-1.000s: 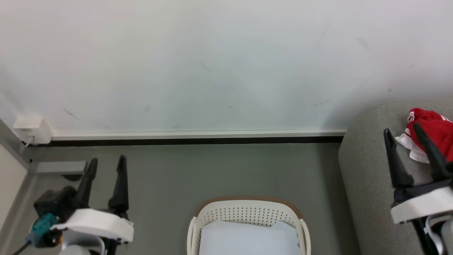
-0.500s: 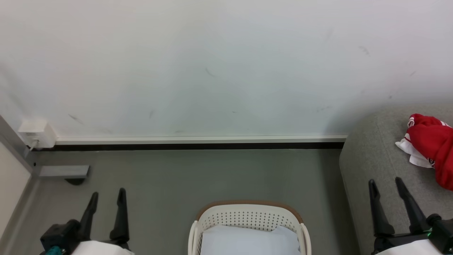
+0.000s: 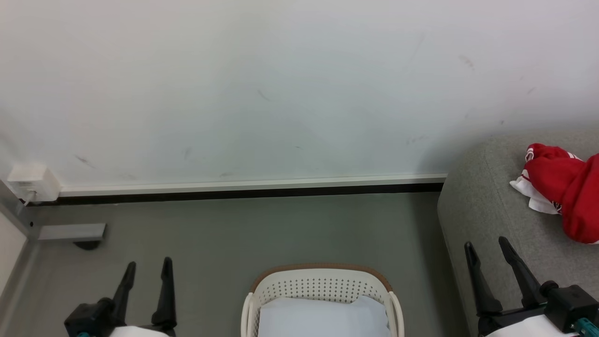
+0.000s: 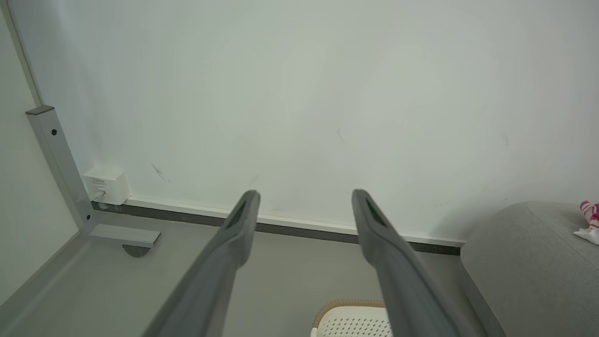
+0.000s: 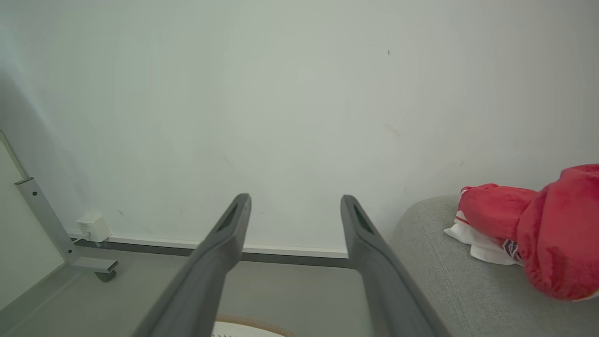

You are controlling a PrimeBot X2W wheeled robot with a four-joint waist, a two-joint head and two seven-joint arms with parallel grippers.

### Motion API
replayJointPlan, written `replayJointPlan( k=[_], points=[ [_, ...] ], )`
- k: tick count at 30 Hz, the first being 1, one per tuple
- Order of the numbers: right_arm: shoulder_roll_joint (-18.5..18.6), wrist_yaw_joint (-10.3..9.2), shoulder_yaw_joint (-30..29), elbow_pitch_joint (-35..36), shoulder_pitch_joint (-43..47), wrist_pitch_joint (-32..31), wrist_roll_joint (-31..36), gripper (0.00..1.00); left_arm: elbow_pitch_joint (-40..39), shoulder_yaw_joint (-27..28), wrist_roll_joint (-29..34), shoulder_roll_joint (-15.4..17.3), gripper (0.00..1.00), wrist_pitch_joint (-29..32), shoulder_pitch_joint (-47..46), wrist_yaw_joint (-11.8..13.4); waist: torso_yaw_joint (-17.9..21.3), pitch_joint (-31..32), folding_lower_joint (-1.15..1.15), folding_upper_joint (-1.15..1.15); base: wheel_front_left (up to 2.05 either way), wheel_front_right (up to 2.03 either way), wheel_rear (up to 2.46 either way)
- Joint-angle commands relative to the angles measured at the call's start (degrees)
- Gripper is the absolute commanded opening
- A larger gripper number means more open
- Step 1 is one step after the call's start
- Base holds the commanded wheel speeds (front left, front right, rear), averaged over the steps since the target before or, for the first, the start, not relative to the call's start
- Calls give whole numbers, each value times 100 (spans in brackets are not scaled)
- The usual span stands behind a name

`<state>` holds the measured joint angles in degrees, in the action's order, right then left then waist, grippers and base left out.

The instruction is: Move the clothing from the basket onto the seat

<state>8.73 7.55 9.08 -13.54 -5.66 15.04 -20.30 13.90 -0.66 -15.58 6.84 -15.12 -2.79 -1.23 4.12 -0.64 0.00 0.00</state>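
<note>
Clothing [image 3: 568, 196] lies on the seat [image 3: 486, 220]; pale sheet [image 3: 323, 319] lines the basket [image 3: 323, 284].

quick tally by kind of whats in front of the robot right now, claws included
red clothing heap: 1
laundry basket: 1
pale sheet in the basket: 1
grey sofa: 1
claws, both open: 2 (left claw, right claw)
total: 6
</note>
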Motion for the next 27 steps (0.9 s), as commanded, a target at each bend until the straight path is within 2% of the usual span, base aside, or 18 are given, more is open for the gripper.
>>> replayJointPlan(
  k=[1, 10, 20, 21, 24, 27],
  points=[
    [49, -13, 34, -38, -88, 16, -40, 100, 22, 57, 76, -23, 100, -3, 9, -41, 10, 1, 0, 0, 0, 0, 0],
    [81, -13, 150, -99, -146, 17, -134, 100, 94, 228, 297, -194, 100, -4, -58, -263, 27, 22, 0, 0, 0, 0, 0],
    [82, -13, 203, -118, -115, 17, -201, 100, 116, 336, 399, -286, 100, -4, -86, -382, 38, 34, 0, 0, 0, 0, 0],
    [79, -12, 182, -136, -103, -7, -248, 0, 131, 351, 369, -300, 0, 23, -84, -388, 38, 35, 0, 0, 0, 0, 0],
    [0, 0, 215, -209, -6, -14, -152, 0, 235, 322, 347, -324, 0, 12, 13, -378, 39, 35, 0, 0, 0, 0, 0],
    [-22, 0, 153, -189, 1, -90, -457, 0, 290, 403, 36, -326, 0, 153, -63, -389, 28, 36, 0, 0, 0, 0, 0]
  ],
)
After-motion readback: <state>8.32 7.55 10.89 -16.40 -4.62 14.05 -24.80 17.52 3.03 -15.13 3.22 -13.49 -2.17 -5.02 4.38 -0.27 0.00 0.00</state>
